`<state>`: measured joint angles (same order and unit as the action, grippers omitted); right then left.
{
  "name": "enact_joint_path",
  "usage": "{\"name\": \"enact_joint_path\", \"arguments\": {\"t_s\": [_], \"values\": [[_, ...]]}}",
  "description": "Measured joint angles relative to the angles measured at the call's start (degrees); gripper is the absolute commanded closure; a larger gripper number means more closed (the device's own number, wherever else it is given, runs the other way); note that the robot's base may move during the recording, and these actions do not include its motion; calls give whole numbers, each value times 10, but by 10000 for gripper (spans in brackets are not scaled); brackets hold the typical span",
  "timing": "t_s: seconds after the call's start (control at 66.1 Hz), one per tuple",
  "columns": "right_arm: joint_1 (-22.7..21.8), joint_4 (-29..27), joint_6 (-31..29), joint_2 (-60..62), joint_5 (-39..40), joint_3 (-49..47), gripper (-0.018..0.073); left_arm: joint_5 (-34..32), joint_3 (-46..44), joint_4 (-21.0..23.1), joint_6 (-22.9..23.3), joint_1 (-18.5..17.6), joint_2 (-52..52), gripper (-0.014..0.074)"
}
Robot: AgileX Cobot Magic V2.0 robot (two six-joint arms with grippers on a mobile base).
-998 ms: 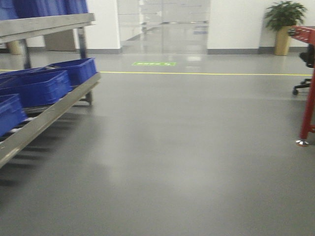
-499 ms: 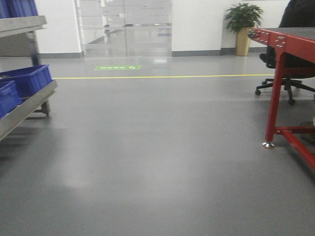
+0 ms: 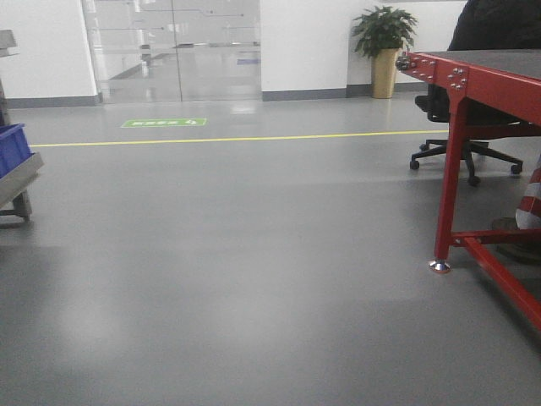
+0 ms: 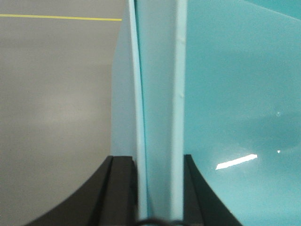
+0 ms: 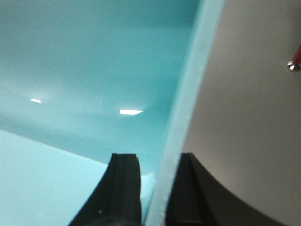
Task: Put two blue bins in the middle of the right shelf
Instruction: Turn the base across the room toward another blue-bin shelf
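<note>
— What do we have nearest?

— Our left claw (image 4: 160, 162): its two black fingers (image 4: 120, 188) are clamped on the upright wall of a pale aqua bin (image 4: 235, 94), one finger outside and one inside. The rim looks doubled there, but we cannot tell whether that is one bin or two nested.

— And on the right?

— Our right claw (image 5: 157, 160) grips an aqua wall the same way, pinching the thin rim between its fingers.

— What is in the bin?

— Where we see the inside, it is smooth plastic with a few bright glints of light. The bin hangs between our claws over the grey floor (image 3: 254, 279). It does not appear in the front view.

— Farther out?

— To the right stands a red bench (image 3: 473, 76), with an office chair (image 3: 465, 152) behind its leg. At the left edge a royal-blue bin (image 3: 13, 144) sits on a steel rack (image 3: 21, 178); its contents are hidden from us.

— Beyond that?

— A yellow line (image 3: 237, 138) crosses the floor, with a green floor marking (image 3: 163, 123) behind it. Farthest off are glass doors (image 3: 177, 51) and a gold pot (image 3: 385, 72) holding a leafy plant (image 3: 385, 25).
</note>
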<state>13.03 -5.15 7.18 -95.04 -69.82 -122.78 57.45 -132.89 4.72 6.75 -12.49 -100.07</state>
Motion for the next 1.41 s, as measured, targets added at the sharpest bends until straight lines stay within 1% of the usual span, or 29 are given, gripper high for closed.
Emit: {"name": "enact_joint_path", "arguments": {"t_s": [1.406], "values": [[0,1,1,0,-1,0,722,-4,0,1,0,0,0,707]]}}
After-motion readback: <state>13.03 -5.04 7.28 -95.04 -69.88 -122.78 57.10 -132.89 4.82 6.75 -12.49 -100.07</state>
